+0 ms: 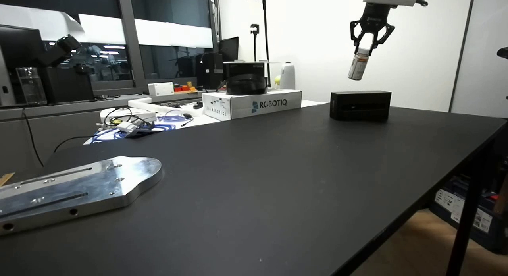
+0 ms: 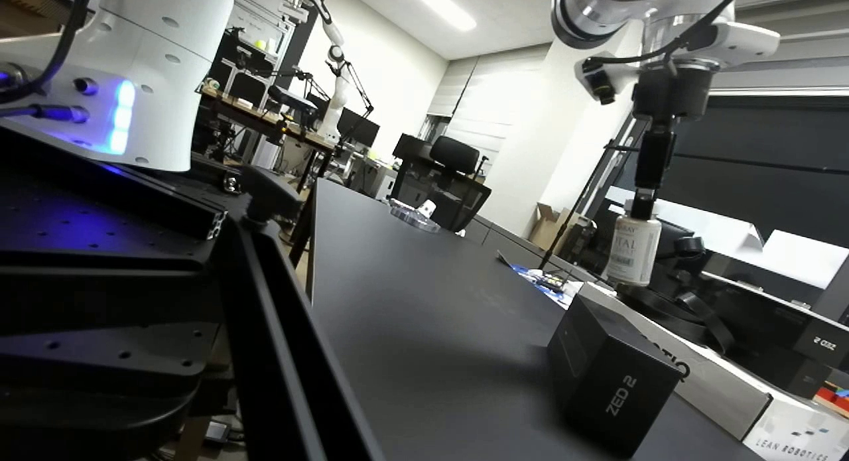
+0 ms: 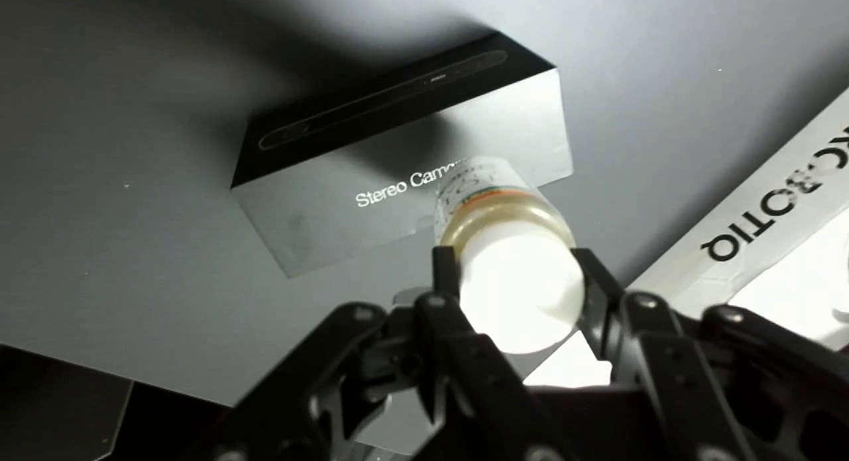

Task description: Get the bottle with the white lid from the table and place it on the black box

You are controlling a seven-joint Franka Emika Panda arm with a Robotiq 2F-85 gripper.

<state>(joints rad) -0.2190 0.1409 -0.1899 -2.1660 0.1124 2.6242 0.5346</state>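
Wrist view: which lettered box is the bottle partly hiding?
The black box marked "Stereo": the bottle in the claw covers part of its top. The white box, marked ROBOTIQ, lies farther right, apart from the bottle.

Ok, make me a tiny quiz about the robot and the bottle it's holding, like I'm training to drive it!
1. Fill in the colour: the pincer holds the bottle, whose lid is ____.
2. What is printed on the end of the black box: A) ROBOTIQ, B) ZED 2, C) LEAN ROBOTICS?
3. True or false: the bottle is standing on the black box.

Key: 1. white; 2. B; 3. false, the pincer holds it in the air.
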